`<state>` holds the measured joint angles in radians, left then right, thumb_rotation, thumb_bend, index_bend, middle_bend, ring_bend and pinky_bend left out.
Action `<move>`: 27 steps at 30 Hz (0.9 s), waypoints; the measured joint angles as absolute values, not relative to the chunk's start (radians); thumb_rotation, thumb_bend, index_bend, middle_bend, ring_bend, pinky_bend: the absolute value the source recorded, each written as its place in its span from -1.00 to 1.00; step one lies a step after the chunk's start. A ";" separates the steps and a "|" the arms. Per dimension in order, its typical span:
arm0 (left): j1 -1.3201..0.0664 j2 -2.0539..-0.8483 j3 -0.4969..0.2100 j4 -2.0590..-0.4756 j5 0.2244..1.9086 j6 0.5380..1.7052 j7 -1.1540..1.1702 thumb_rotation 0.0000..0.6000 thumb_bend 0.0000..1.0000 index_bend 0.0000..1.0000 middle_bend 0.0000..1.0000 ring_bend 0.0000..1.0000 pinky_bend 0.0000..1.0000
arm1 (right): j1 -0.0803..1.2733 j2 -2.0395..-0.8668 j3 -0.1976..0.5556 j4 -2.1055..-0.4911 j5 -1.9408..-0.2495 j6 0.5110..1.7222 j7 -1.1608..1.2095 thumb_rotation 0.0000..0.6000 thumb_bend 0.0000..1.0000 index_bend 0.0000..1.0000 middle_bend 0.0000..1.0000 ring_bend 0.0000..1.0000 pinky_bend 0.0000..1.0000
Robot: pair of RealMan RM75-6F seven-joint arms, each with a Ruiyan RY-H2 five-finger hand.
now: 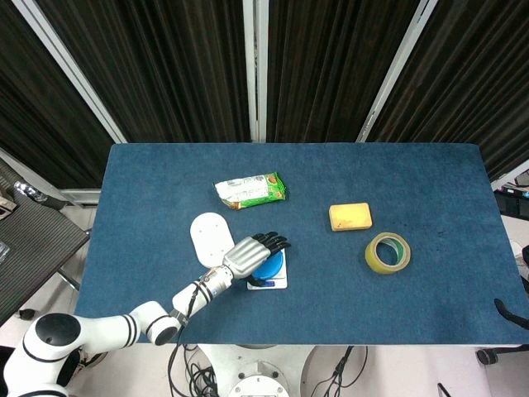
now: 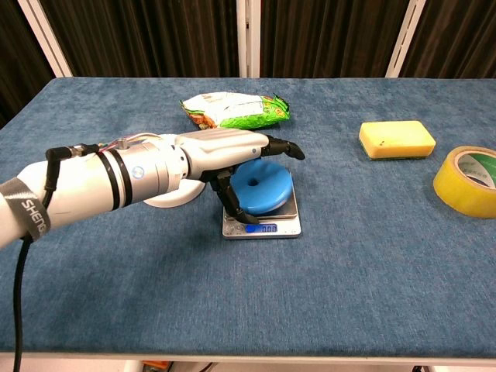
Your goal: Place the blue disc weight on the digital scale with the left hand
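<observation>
The blue disc weight [image 2: 263, 186] is tilted just over the small silver digital scale [image 2: 261, 227], whose blue display is lit. My left hand [image 2: 225, 151] is over the disc's left half. Its fingers [image 2: 283, 146] stretch out straight above the disc, and the thumb hangs down beside the disc's left edge. The hand still holds the disc. In the head view the hand [image 1: 248, 255] covers most of the disc [image 1: 273, 266], and the scale [image 1: 269, 283] shows at its near edge. My right hand appears at the right edge of the head view.
A white oval plate [image 1: 209, 237] lies left of the scale, under my forearm. A green snack bag [image 1: 250, 190] sits behind it. A yellow sponge [image 1: 350, 217] and a roll of yellow tape [image 1: 388, 252] lie to the right.
</observation>
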<state>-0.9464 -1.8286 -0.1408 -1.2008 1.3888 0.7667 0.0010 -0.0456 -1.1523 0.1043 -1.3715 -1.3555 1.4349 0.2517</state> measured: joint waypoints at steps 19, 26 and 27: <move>-0.905 -1.717 -0.125 -1.389 1.401 0.846 0.055 1.00 -0.62 -0.83 -0.97 -1.00 -0.81 | -0.052 -1.147 0.108 -1.386 -1.361 1.457 0.253 1.00 -0.72 -1.00 -1.00 -1.00 -1.00; -0.747 -1.534 -0.057 -1.590 1.397 1.049 0.193 1.00 -0.62 -0.82 -0.95 -1.00 -0.82 | -0.062 -1.150 0.100 -1.382 -1.396 1.494 0.264 1.00 -0.72 -1.00 -1.00 -1.00 -1.00; -0.706 -1.498 -0.034 -1.616 1.398 1.095 0.214 1.00 -0.62 -0.81 -0.94 -1.00 -0.82 | -0.062 -1.150 0.097 -1.379 -1.406 1.499 0.263 1.00 -0.73 -1.00 -1.00 -1.00 -1.00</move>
<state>-0.7060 -1.4984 -0.0339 -1.6155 1.3979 1.0952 0.2136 -0.0619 -1.1503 0.0968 -1.3793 -1.4063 1.4988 0.2629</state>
